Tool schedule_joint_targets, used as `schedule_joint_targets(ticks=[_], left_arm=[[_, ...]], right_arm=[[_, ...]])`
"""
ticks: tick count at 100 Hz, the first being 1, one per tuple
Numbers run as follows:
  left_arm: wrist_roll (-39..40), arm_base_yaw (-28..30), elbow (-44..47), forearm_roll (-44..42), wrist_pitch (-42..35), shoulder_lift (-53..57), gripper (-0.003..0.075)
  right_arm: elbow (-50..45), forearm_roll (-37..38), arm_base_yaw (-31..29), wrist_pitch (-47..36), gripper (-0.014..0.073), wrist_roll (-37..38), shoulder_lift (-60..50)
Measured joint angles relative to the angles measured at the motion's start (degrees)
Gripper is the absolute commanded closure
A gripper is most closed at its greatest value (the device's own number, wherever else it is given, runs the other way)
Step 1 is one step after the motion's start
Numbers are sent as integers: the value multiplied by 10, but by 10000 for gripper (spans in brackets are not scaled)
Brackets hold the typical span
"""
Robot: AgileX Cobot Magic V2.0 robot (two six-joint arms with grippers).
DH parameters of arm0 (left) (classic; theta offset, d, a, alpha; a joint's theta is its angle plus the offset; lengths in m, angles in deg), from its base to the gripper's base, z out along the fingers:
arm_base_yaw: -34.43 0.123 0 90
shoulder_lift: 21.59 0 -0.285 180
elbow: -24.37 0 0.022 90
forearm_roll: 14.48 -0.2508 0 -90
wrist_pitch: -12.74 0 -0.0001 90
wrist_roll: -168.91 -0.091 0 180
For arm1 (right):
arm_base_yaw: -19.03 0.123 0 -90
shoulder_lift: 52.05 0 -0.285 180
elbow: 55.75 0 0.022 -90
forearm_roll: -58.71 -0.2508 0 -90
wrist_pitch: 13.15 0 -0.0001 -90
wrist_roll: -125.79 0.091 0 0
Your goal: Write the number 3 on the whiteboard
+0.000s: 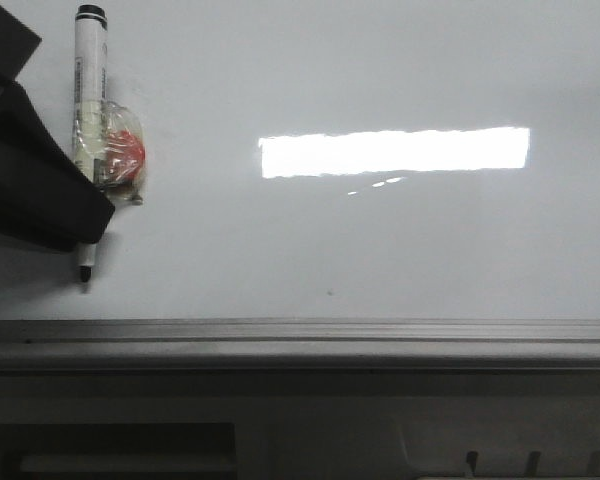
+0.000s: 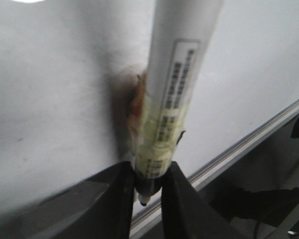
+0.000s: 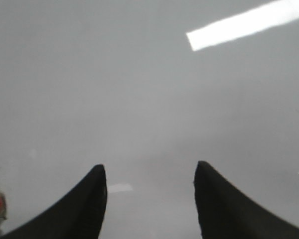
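The whiteboard (image 1: 400, 250) is glossy pale grey and fills most of the front view. It carries no marker line, so the number 3 is not visible. My left gripper (image 1: 85, 228) at the far left is shut on a white marker (image 1: 88, 90) wrapped with yellowish tape and a red bit. Its black tip (image 1: 84, 276) points down, at or just above the board near the rail. In the left wrist view the fingers (image 2: 114, 199) clamp the marker (image 2: 174, 89) near its tip. My right gripper (image 3: 149, 174) is open and empty over bare board (image 3: 139, 89).
A grey metal rail (image 1: 300, 335) runs along the board's near edge and also shows in the left wrist view (image 2: 239, 147). A bright white rectangular glare (image 1: 394, 151) lies mid-board. A tiny dark speck (image 1: 329, 292) sits near the rail. Dark equipment lies below the rail.
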Motion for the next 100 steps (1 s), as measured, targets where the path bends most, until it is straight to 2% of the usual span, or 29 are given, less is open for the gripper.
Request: schedule_joint_targets(ticks=[8,21,32,39,52,61,78,100], left_arm=[[-39,-10,-11,-16,-1,13,741],[-195,-55,-61,-36,30,59,741],[-323,-111,-102,-74,70,98,741],[-362,-142,-121,-106,81,112,741],[-382,-171,-136,-142,89,117,741],[-385,-175,-136,-150,100,117,741],[-386,-175,-136,-155,116,117,741],[-386,-175,-137,-156,118,117,741]], right_arm=[[32,0,39,9,238,-43,4],[94,-7,120,66,238,-141,48],[148,-19,214,136,238,-253,119],[177,-21,279,168,238,-310,174],[218,-11,385,168,237,-347,269],[237,1,427,131,237,-352,324],[277,5,444,60,237,-355,382],[293,-9,452,35,238,-355,413]])
